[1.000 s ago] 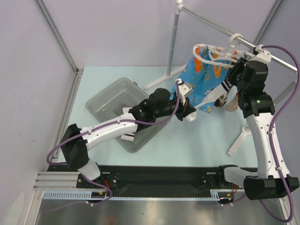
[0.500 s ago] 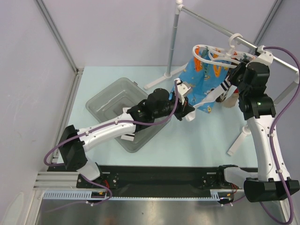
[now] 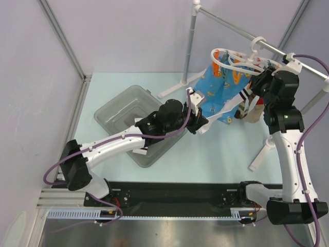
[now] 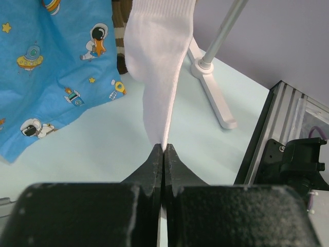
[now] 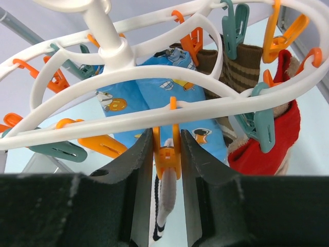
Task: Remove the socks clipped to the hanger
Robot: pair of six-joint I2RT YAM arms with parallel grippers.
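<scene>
Pale green tabletop with lilac walls behind, where I see the white ring hanger hooked on a silver rail at the back right, with a blue cloth and brown-striped and red-patched socks clipped under it. My left gripper has its jaws pressed together on the toe of a white sock, which stretches taut up toward the hanger (its black-striped cuff sits in an orange clip). My right gripper pinches that clip from both sides, just under the ring.

A grey tub sits on the pale blue table at nine o'clock; a silver rail stand rises at one o'clock.
</scene>
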